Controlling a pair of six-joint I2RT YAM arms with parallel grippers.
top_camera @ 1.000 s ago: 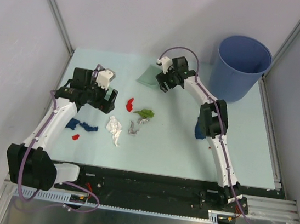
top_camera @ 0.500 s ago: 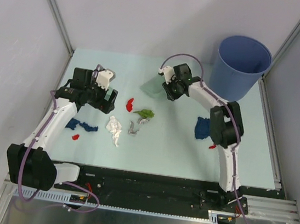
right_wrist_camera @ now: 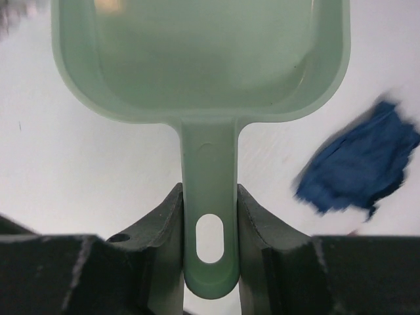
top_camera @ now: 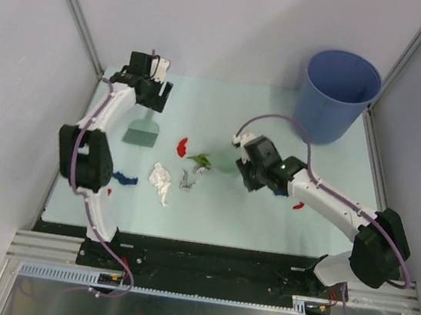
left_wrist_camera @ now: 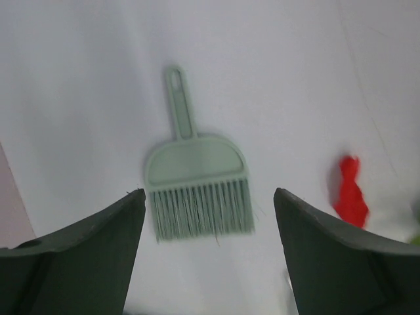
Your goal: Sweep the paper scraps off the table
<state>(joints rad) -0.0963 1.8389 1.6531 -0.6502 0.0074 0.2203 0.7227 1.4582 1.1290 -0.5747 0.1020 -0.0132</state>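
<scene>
Paper scraps lie on the pale green table (top_camera: 211, 212): a red one (top_camera: 182, 147), a green one (top_camera: 201, 159), a grey one (top_camera: 189, 179), a white one (top_camera: 161, 182), a dark blue one (top_camera: 122, 178). My right gripper (right_wrist_camera: 209, 190) is shut on the handle of the pale green dustpan (right_wrist_camera: 197, 59), whose pan (top_camera: 227, 163) sits beside the green scrap. Another dark blue scrap (right_wrist_camera: 357, 170) lies right of the pan. My left gripper (left_wrist_camera: 210, 191) hangs open above the pale green hand brush (left_wrist_camera: 197, 184), its fingers (left_wrist_camera: 85, 252) wide on either side and apart from it.
A blue bucket (top_camera: 339, 93) stands at the back right corner. Small red scraps lie near the left edge (top_camera: 107, 190) and by the right arm (top_camera: 298, 205). Grey frame posts and walls close in the back and sides. A red scrap (left_wrist_camera: 349, 193) lies right of the brush.
The right gripper closed on the dustpan handle and carried it from the back toward the middle. The left arm swung to the back left, now over the brush.
</scene>
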